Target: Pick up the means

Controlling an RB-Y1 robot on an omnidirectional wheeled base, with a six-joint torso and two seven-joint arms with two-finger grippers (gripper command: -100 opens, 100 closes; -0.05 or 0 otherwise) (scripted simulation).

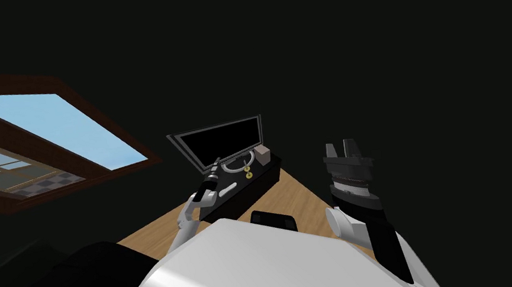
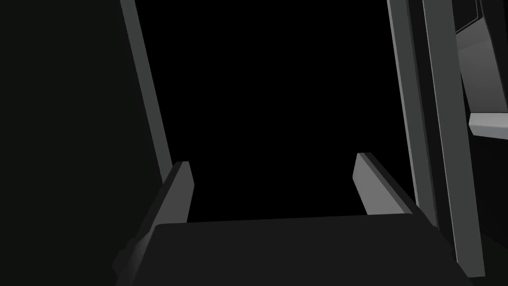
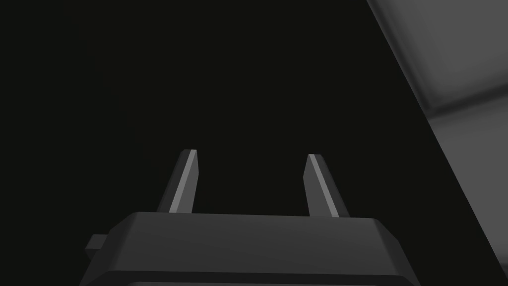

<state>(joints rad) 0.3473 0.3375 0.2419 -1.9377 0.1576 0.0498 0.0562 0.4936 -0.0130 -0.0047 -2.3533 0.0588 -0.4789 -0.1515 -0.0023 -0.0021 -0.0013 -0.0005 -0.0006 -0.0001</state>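
A low black cabinet (image 1: 256, 185) carries a flat black screen (image 1: 221, 139) in a grey frame. In front of the screen lie a white ring (image 1: 233, 166), two small gold pieces (image 1: 248, 172), a tan box (image 1: 262, 152) and a short white bar (image 1: 228, 188). Which of these the task means I cannot tell. My left gripper (image 1: 216, 163) reaches over the cabinet's left end, close to the screen. In the left wrist view this gripper (image 2: 270, 171) is open, with the black screen (image 2: 273, 99) and its grey frame (image 2: 436, 124) ahead. My right gripper (image 1: 342, 145) is raised at the right, open (image 3: 250, 159) and empty.
The cabinet stands on a wood floor (image 1: 305, 196). A wide window (image 1: 51, 130) with a dark wooden frame is at the left. A small black object (image 1: 273, 218) lies on the floor near me. A dark bulky shape (image 1: 55, 279) sits at the lower left.
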